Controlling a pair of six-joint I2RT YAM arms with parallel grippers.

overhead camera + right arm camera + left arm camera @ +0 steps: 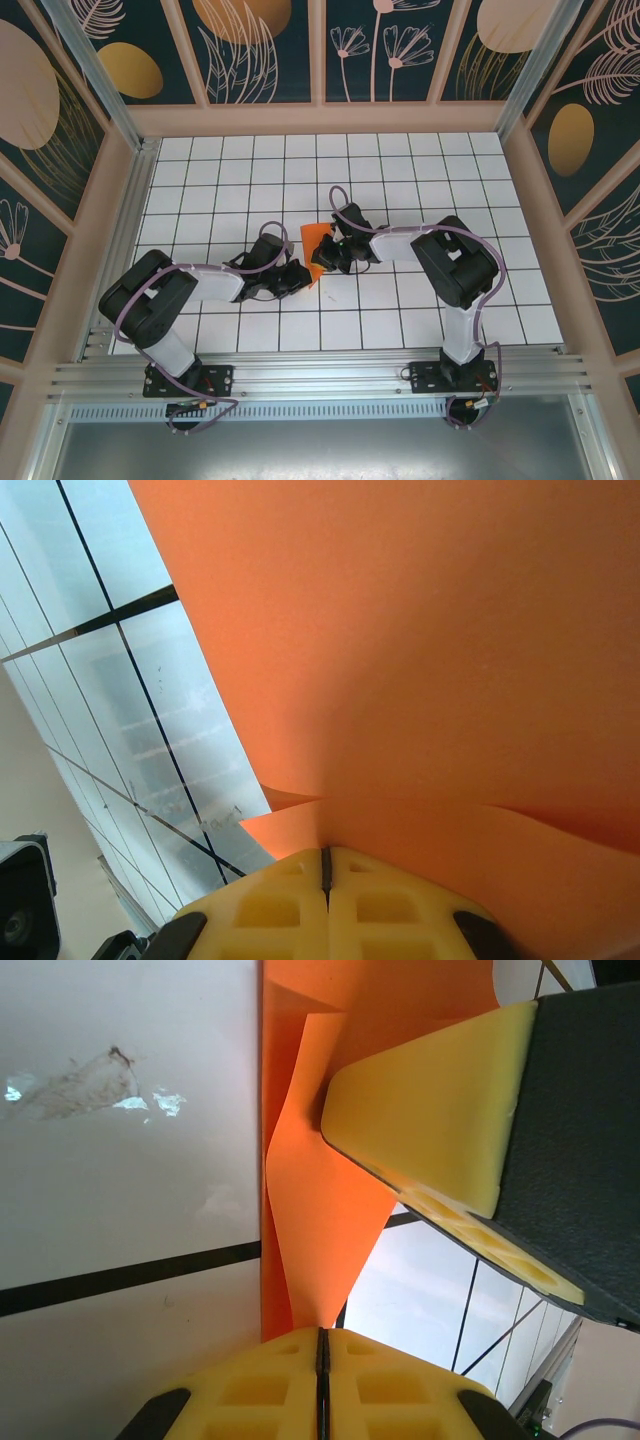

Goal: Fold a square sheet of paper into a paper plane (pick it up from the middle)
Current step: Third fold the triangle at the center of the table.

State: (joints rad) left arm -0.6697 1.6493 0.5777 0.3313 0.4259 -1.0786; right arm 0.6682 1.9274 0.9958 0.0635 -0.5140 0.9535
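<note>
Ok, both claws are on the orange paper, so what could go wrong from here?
The left claw and right claw both look shut on the thin orange paper, close together; pulling them apart could tear it.
In the left wrist view the sheet bows in a curve between them, so pressing down may set a stray crease.

The sheet of paper (313, 238) is bright orange, thin and already folded into a smaller, layered shape. It is pinched between the left gripper (322, 1345) and right gripper (325, 865) near the table's middle, its loose layers bowing apart.
</note>
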